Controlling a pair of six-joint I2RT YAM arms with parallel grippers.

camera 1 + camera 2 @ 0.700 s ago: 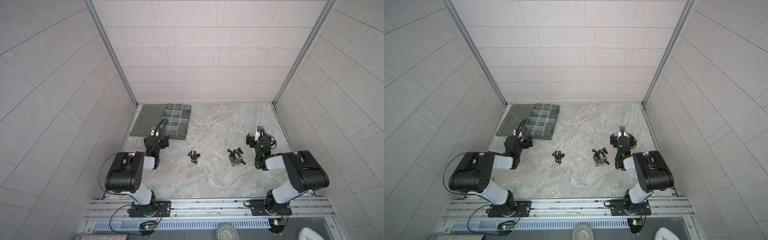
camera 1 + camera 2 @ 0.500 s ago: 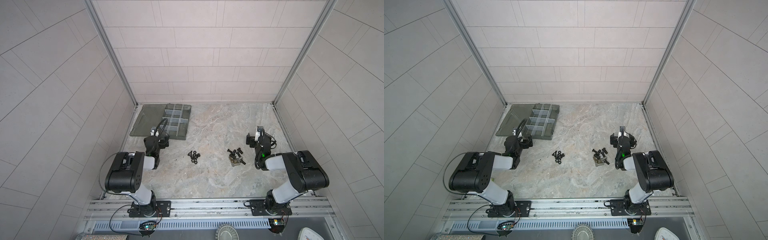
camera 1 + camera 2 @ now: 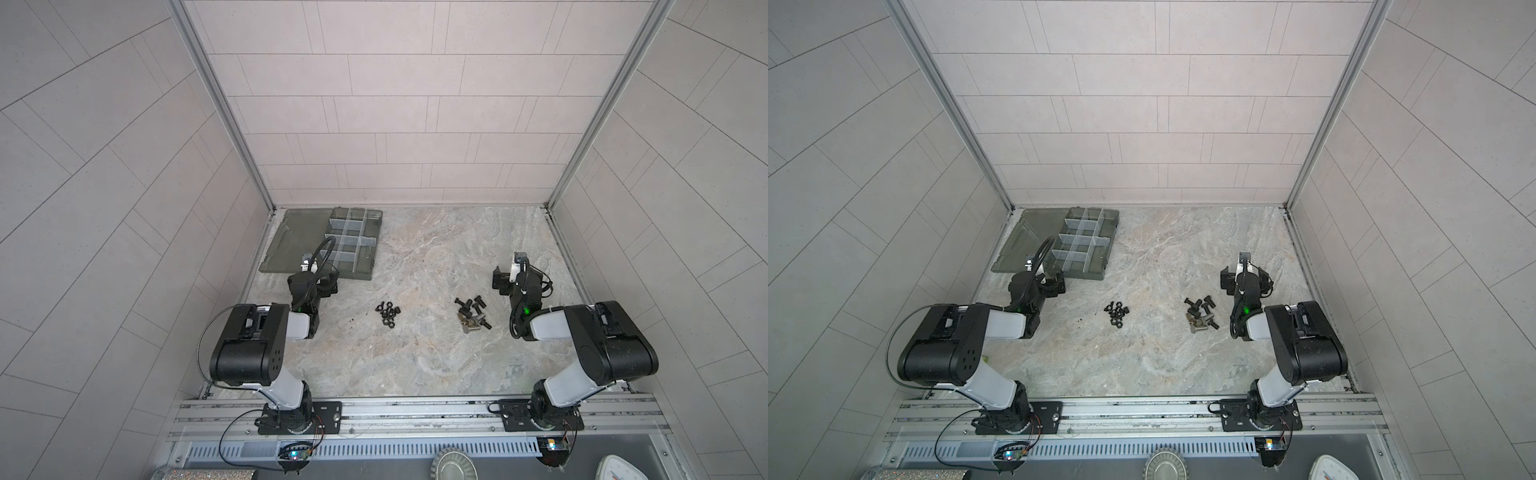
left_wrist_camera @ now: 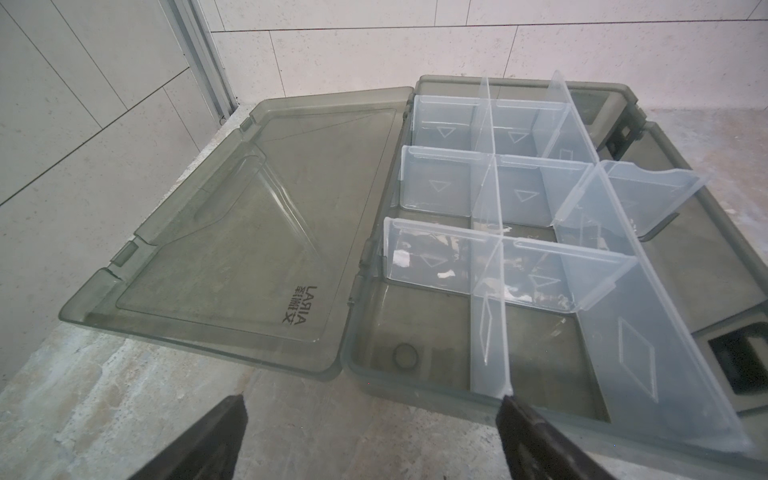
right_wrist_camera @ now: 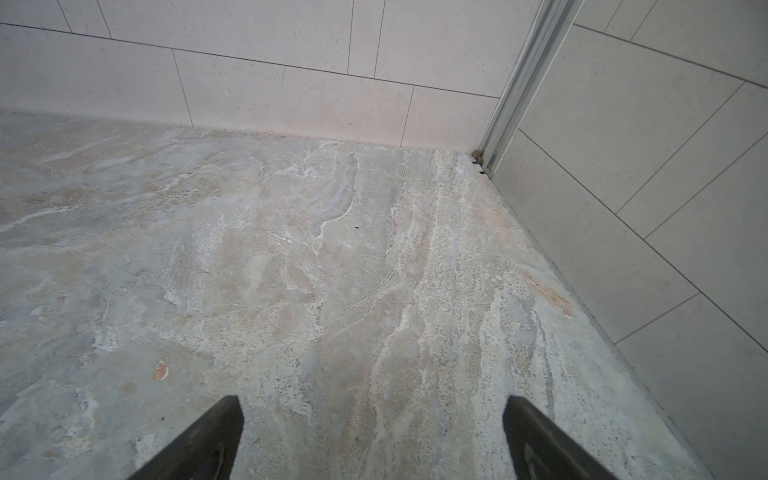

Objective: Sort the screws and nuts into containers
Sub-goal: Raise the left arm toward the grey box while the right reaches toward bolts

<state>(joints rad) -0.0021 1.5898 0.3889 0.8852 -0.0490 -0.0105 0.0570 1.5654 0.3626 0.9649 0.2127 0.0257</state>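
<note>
The nuts point(image 3: 387, 314) point(image 3: 1118, 314), small black rings, lie heaped on the marble floor left of centre in both top views. The screws point(image 3: 472, 315) point(image 3: 1202, 316), black with a few silver ones, lie in a loose pile right of centre. The containers point(image 3: 347, 243) point(image 3: 1080, 243) point(image 4: 490, 332) are compartments with pale dividers in a smoky grey box at the back left. They look empty. My left gripper point(image 3: 319, 277) point(image 4: 370, 405) is open, low over the floor just in front of the box's near wall. My right gripper point(image 3: 516, 277) point(image 5: 372, 401) is open over bare floor, right of the screws.
The box's flat lid point(image 3: 293, 241) point(image 4: 232, 232) lies open toward the left wall. Tiled walls close in at the back and on both sides. A metal rail point(image 3: 415, 411) carrying both arm bases runs along the front edge. Bare marble floor lies between the two piles.
</note>
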